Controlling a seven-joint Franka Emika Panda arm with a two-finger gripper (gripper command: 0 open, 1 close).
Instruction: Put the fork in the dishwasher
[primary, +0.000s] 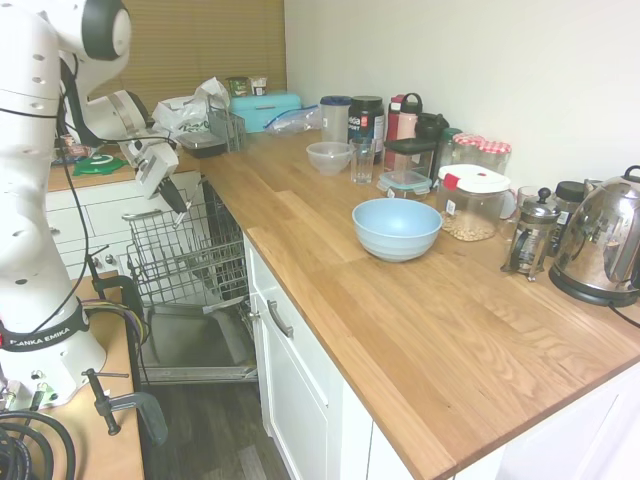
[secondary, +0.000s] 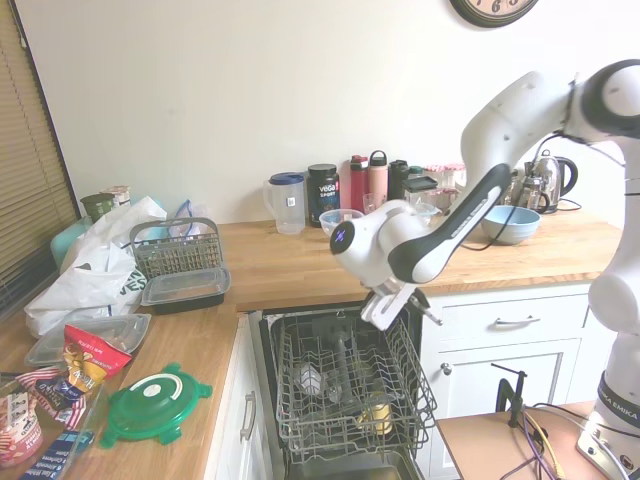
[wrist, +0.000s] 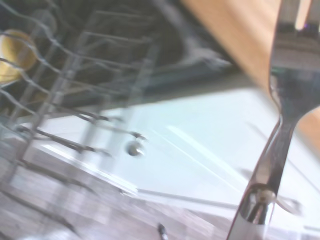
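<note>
Arm (secondary: 520, 110) cased in white rounded shells; joints capped black; black band lettered "FRANKA EMIKA" near base.

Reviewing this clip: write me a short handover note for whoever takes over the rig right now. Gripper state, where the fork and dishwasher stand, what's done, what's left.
Gripper: jaws shut on the fork, hanging above the right edge of the rack, by the counter.
Dishwasher: door down, wire rack pulled out; a yellowish item and a pale one already sit in the rack.
Done: fork picked up and carried over the dishwasher.
Left: lower the fork into the rack, open the jaws, pull the arm clear.
</note>
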